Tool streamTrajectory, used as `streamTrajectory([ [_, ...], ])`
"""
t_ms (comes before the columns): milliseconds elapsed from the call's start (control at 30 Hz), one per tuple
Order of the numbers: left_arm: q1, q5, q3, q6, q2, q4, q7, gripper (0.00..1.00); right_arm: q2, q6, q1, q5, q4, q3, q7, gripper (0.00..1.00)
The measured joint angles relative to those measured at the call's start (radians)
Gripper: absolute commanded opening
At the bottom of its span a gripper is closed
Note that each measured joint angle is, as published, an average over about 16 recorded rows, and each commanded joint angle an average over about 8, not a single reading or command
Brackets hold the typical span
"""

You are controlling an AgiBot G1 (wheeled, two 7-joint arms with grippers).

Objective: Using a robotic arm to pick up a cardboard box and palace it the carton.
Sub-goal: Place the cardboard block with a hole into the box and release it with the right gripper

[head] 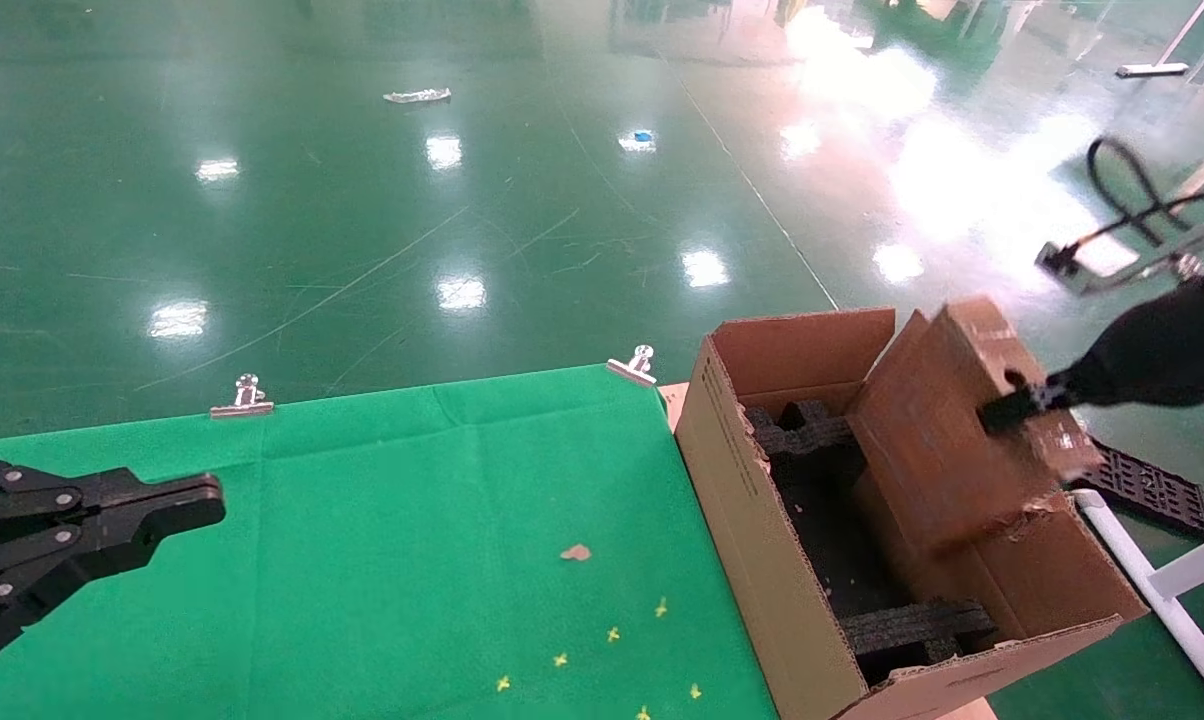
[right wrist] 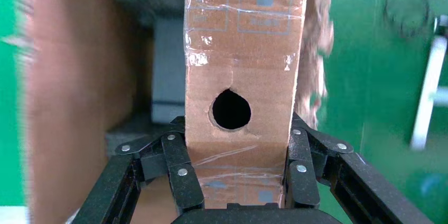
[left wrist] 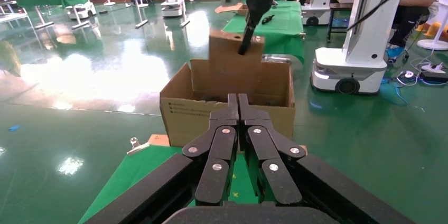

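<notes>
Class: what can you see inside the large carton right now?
Inside the carton: black foam inserts and the lower part of the cardboard box, held by the right gripper. The box and walls hide part of the floor beneath.

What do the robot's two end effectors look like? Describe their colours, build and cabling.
The left end effector is all black: flat multi-link fingers joined by silver rivets, tapering to blunt tips. The right end effector has the same black linked fingers with silver pins. In the head view its black body leads back to a white arm section, with a grey block and a looping black cable above it.
</notes>
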Motion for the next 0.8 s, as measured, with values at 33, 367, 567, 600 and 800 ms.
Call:
streamTrajectory([
  [33,0.000,0.000,0.000,0.000,0.000,0.000,0.000,1.00,-0.009,0.001,-0.014,0.000,-0.020,-0.005,0.003,0.00],
  [367,0.000,0.000,0.000,0.000,0.000,0.000,0.000,1.00,-0.103,0.051,-0.157,0.012,-0.197,-0.038,-0.007,0.00],
  [567,0.000,0.000,0.001,0.000,0.000,0.000,0.000,1.00,-0.155,0.100,-0.253,0.031,-0.283,-0.043,-0.025,0.00],
  [600,0.000,-0.001,0.001,0.000,0.000,0.000,0.000,1.00,-0.164,0.109,-0.270,0.035,-0.297,-0.044,-0.029,0.00],
  [800,0.000,-0.001,0.001,0.000,0.000,0.000,0.000,1.00,-0.211,0.172,-0.375,0.069,-0.378,-0.037,-0.054,0.00],
])
